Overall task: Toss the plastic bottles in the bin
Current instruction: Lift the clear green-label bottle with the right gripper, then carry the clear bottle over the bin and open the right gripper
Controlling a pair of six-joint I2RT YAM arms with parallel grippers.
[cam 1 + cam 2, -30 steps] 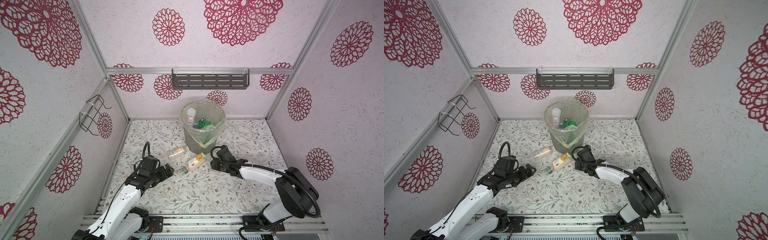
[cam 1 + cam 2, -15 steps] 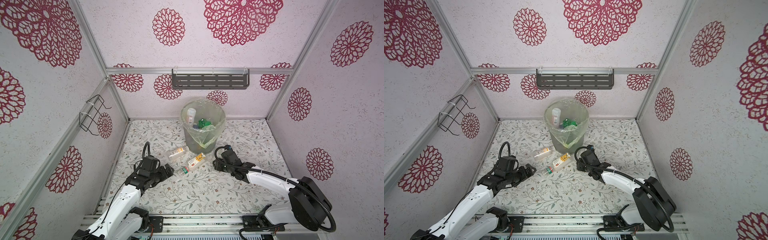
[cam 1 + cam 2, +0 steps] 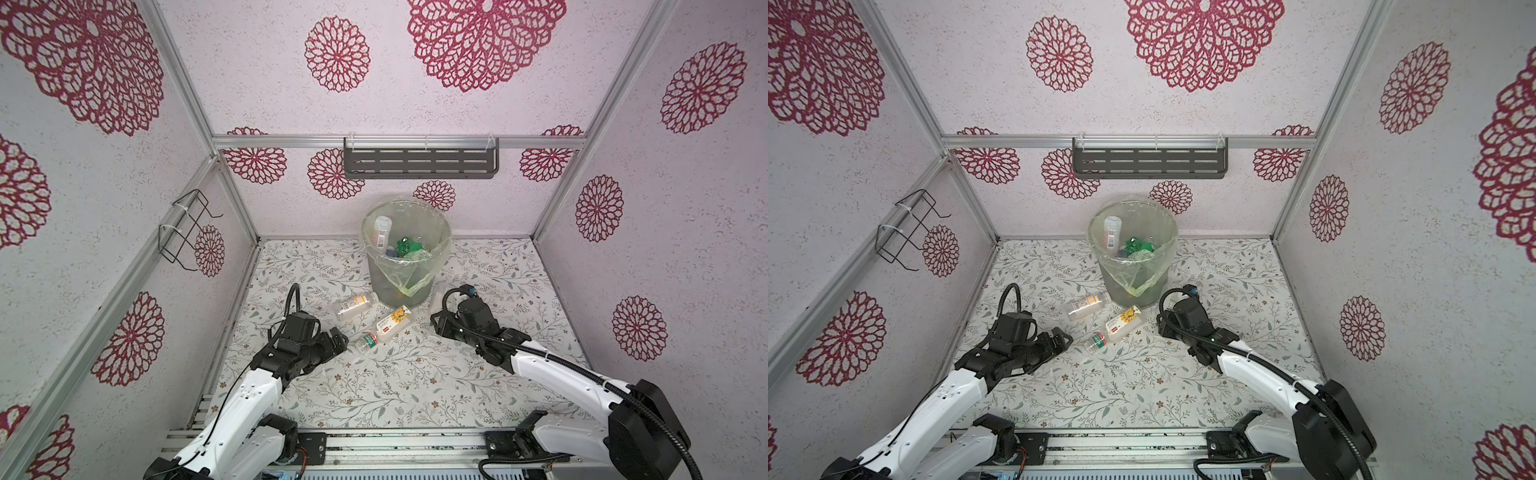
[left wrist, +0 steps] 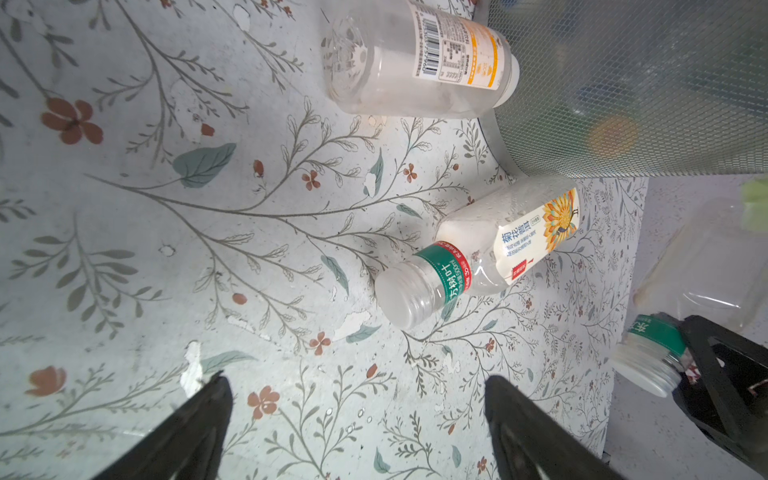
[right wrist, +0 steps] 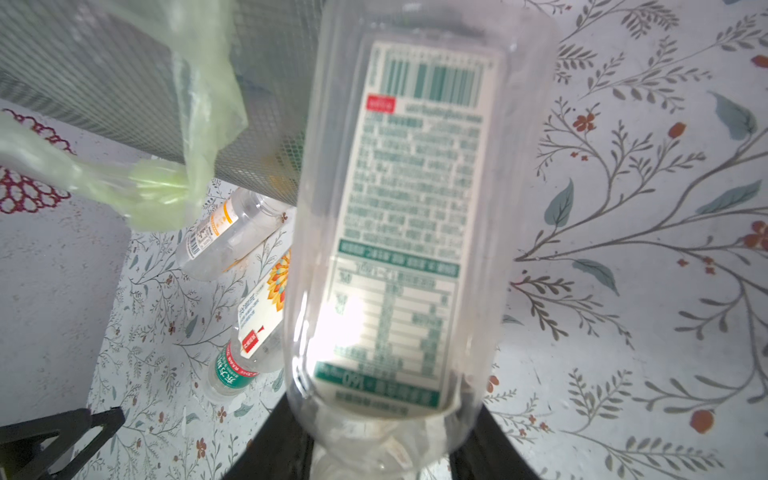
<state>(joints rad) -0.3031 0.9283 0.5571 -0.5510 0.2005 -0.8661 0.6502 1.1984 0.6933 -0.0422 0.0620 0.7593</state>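
Bottle [image 5: 407, 208] is clamped near its neck by right gripper [image 5: 382, 440], low beside bin [image 3: 384, 286]; it must be lifted well above bin before release. Left gripper [image 4: 357, 399] is held wide, empty.

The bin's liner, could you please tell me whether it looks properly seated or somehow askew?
It looks askew: a loose yellowish flap of the liner hangs down the front outside of the bin, gathered to a point. An orange-labelled bottle and a flower-labelled bottle also lie on their sides at its foot.
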